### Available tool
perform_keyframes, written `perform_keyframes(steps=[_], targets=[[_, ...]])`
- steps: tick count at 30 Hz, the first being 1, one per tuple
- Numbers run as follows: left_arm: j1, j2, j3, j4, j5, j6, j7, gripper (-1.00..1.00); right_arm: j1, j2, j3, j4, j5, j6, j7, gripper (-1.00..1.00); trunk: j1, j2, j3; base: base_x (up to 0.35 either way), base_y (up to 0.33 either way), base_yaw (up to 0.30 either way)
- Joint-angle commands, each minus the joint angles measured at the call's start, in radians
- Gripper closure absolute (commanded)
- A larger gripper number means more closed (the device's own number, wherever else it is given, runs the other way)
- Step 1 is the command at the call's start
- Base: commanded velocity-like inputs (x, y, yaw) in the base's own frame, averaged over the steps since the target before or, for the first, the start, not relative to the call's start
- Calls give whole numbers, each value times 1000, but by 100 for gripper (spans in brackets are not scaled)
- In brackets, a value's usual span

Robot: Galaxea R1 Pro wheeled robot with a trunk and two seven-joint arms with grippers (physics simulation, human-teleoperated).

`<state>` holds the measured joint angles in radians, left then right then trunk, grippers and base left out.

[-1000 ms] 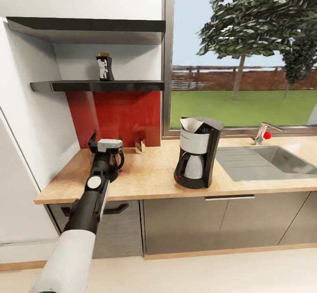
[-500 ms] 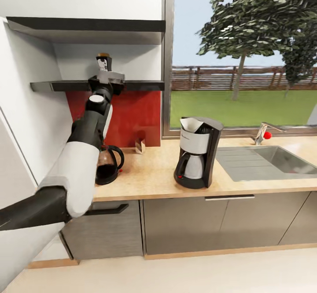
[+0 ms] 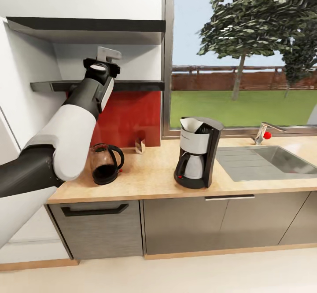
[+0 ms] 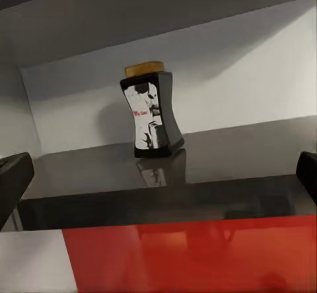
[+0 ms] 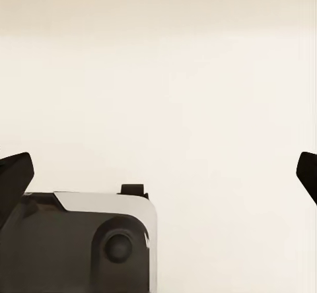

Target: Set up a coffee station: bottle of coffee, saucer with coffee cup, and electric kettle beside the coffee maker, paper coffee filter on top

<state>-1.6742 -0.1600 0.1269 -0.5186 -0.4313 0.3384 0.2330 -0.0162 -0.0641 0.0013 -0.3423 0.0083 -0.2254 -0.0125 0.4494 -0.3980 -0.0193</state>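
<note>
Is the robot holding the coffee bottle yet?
No, nothing is held. The left tool is open, its fingertips wide apart, with the coffee bottle standing alone on the shelf.

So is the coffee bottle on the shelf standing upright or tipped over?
Upright: the coffee bottle stands on its base on the shelf, cap on top.

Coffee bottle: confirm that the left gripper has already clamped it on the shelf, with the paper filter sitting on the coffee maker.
Not clamped. In the left wrist view the coffee bottle stands free on the shelf, ahead of the open left gripper, whose fingertips show far apart at the frame edges. The paper filter does sit on the coffee maker.
</note>
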Motion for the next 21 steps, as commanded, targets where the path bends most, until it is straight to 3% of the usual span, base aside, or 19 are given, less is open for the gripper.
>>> perform_keyframes(steps=[1, 6, 7, 10, 11, 21], targets=[[-2, -1, 4, 0, -8, 10, 0, -100, -1, -2, 0, 1, 1, -3, -1, -100, 1, -2, -2, 0, 0, 0], [-24, 5, 5, 28, -20, 21, 1, -100, -1, -19, 1, 4, 2, -1, -1, -100, 1, -2, -2, 0, 0, 0], [-48, 29, 6, 98, -25, 20, 2, -100, -1, -37, 1, 36, 0, 2, -1, -100, 1, -2, -2, 0, 0, 0], [-46, 42, 4, 117, -28, 20, 2, -100, -1, -41, 0, 85, -2, 3, -1, -100, 1, -2, -2, 0, 0, 0], [-41, 61, 4, 113, -28, 15, 2, -100, -1, -43, 0, 124, -3, 4, -1, -100, 1, -2, -2, 0, 0, 0], [-39, 69, 2, 45, -30, 11, 2, -100, -1, -43, -11, 131, -4, 7, -3, -100, 1, -2, -2, 0, 0, 0]])
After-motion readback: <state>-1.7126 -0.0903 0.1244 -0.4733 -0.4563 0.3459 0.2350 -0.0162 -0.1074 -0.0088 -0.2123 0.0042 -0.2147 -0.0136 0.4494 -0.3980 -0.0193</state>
